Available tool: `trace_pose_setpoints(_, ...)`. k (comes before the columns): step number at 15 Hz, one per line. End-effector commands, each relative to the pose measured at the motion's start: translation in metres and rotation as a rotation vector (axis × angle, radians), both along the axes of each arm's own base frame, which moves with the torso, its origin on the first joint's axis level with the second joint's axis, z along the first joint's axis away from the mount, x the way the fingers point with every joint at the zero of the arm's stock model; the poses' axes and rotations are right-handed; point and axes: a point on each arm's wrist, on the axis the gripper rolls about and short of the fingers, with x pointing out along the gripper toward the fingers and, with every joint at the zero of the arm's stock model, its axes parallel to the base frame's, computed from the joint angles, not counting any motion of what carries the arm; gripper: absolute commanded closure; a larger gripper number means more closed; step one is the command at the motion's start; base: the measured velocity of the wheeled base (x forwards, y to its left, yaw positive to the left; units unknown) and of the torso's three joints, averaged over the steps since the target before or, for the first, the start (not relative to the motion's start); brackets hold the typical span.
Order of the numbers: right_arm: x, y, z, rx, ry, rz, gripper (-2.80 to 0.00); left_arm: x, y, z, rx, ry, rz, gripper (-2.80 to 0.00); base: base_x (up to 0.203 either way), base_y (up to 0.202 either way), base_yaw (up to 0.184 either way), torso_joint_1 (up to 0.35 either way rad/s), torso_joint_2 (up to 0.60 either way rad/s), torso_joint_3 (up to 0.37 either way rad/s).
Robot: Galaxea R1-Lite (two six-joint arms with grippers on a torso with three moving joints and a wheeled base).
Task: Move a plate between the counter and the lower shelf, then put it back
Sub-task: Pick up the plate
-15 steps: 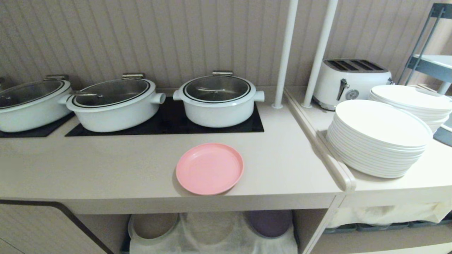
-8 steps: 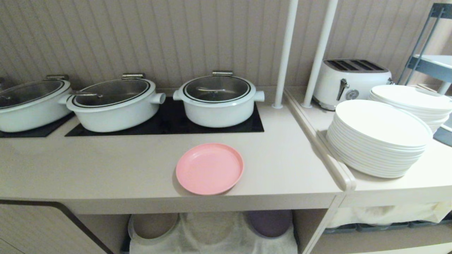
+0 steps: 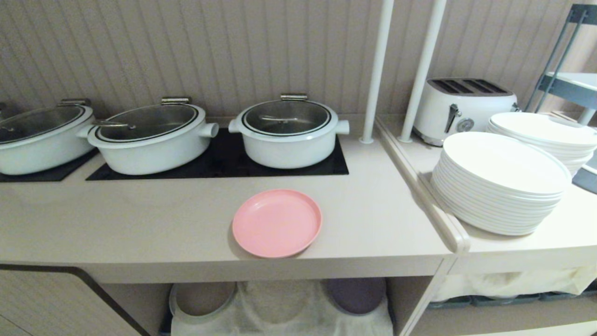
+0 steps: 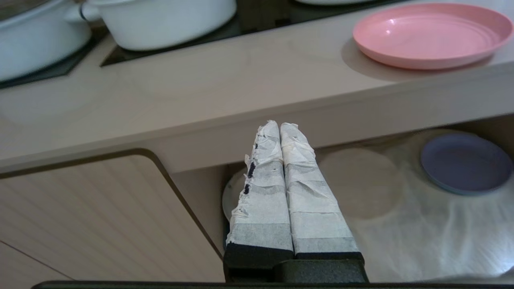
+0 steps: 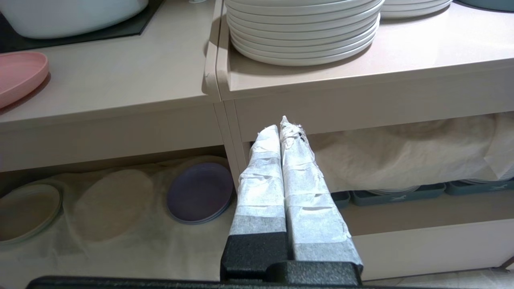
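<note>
The pink plate (image 3: 277,222) lies flat on the beige counter (image 3: 140,224) near its front edge, in front of the black hob panel; it also shows in the left wrist view (image 4: 433,34) and partly in the right wrist view (image 5: 18,76). Below, the lower shelf (image 3: 280,308) carries a white cloth. My left gripper (image 4: 280,125) is shut and empty, low in front of the counter's edge, left of the plate. My right gripper (image 5: 280,125) is shut and empty, before the cabinet's upright. Neither arm shows in the head view.
Three white lidded pots (image 3: 289,135) sit on the hob behind the plate. On the lower shelf lie a purple plate (image 3: 355,295) and a beige plate (image 3: 201,298). Stacks of white plates (image 3: 501,182) and a toaster (image 3: 464,107) stand on the right ledge.
</note>
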Motion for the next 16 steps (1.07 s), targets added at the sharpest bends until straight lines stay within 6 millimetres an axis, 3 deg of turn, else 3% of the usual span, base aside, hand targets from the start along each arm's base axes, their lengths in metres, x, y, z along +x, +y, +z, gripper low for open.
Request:
trace_pose_setpoints(1, 0.000, 0.000, 0.000, 0.001, 0.000, 0.000, 0.00, -0.003, 0.000, 0.005, 0.000, -0.004, -0.002, 0.00, 0.000, 0.000, 0.000, 0.000, 0.00, 0.000)
trace_pose_setpoints(4, 0.000, 0.000, 0.000, 0.001, 0.000, 0.000, 0.00, -0.004, 0.000, 0.011, 0.000, -0.015, -0.005, 0.00, 0.000, 0.000, 0.000, 0.000, 0.00, 0.000)
trace_pose_setpoints(11, 0.000, 0.000, 0.000, 0.001, 0.000, 0.000, 0.00, -0.003, 0.000, 0.048, -0.030, 0.082, -0.007, 0.00, 0.000, 0.000, 0.000, 0.000, 0.00, 0.000)
trace_pose_setpoints(16, 0.000, 0.000, 0.000, 0.001, 0.000, 0.000, 0.00, 0.026, -0.002, 0.102, -0.052, 0.171, -0.088, 0.00, 0.000, 0.000, 0.000, 0.000, 0.00, 0.000)
